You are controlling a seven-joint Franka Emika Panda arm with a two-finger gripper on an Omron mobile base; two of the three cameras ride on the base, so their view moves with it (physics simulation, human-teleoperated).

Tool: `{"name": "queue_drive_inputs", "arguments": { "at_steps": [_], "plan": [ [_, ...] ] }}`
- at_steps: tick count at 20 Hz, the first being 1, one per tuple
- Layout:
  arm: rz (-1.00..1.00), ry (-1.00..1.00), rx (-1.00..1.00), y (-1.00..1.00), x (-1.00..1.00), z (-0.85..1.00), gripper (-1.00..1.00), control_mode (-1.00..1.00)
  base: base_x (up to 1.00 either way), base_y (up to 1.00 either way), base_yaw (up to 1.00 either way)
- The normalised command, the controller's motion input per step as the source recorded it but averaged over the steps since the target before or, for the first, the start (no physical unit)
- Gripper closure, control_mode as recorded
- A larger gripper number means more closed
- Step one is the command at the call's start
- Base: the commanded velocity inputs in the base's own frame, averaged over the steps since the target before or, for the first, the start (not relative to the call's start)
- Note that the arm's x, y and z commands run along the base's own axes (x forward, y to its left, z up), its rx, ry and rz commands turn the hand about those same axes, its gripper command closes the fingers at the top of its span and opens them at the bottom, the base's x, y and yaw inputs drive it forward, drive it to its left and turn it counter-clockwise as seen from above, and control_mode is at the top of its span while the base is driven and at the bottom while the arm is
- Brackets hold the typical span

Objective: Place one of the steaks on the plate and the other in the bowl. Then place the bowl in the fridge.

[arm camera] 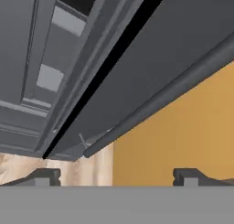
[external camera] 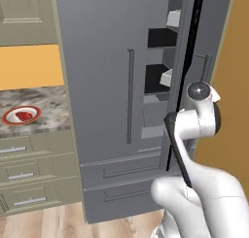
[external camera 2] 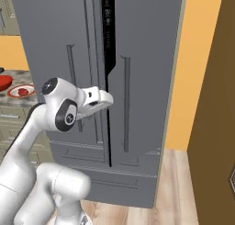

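Gripper (arm camera: 116,175) stands wide open, holding nothing. Ahead: fridge (external camera: 109,76) door, rigid, likely heavy; grasp its smooth bar handle (arm camera: 160,99) mid-length.

No text, label, brand or number can be read anywhere. The fridge (external camera 2: 137,49) has a black strip with small pale markings, too blurred to read, and its dark interior is poorly seen.

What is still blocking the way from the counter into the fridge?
The fridge's right door is only partly open, leaving a narrow gap onto the shelves. The arm stands at that gap, its pincer open beside the door handle.
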Motion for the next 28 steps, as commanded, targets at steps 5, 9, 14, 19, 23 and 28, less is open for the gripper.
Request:
{"name": "queue_drive_inputs", "arguments": {
  "at_steps": [5,9,14,19,23,28],
  "plan": [
    [0.18,0.34,-0.47,1.00,0.22,-0.01,-1.00,-1.00,0.00,0.00,0.00],
    [0.08,0.27,-0.21,0.74,0.49,-0.06,-1.00,-1.00,0.00,0.00,0.00],
    [0.02,0.10,-0.02,0.02,0.58,-0.09,-1.00,-1.00,0.00,0.00,0.00],
    [0.12,0.25,-0.12,-0.08,0.72,-0.28,-1.00,-1.00,0.00,0.00,0.00],
    [0.09,0.40,-0.22,-0.19,0.58,-0.31,-1.00,-1.00,0.00,0.00,0.00],
    [0.04,0.38,-0.27,-0.36,0.30,-0.25,-1.00,-1.00,0.00,0.00,0.00]
  ]
}}
